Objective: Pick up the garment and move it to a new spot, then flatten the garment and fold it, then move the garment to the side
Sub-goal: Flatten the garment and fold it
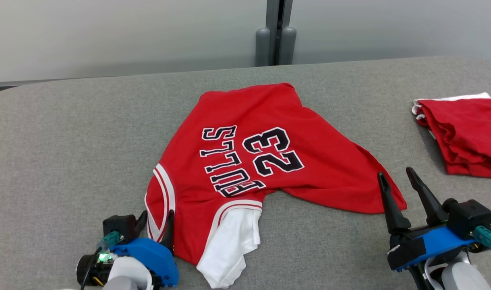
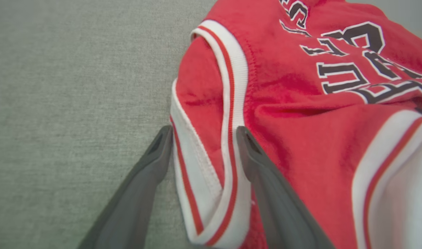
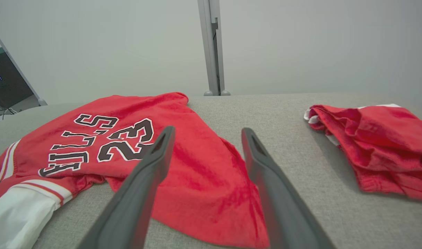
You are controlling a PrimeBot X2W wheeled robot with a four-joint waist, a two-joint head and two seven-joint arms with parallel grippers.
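Note:
The garment is a red jersey with "BULLS 23" in black and white, lying crumpled in the middle of the grey table, a white layer poking out at its near end. My left gripper is low at that near left corner, open. In the left wrist view the white-and-red trimmed shoulder strap lies between the left gripper's fingers, which stand apart on either side of it. My right gripper hovers open just over the garment's right corner, with nothing held in the right gripper.
A second red cloth with white edging lies folded at the table's right edge, also visible as the folded cloth to the right of my right fingers. A grey post and pale wall stand behind the table.

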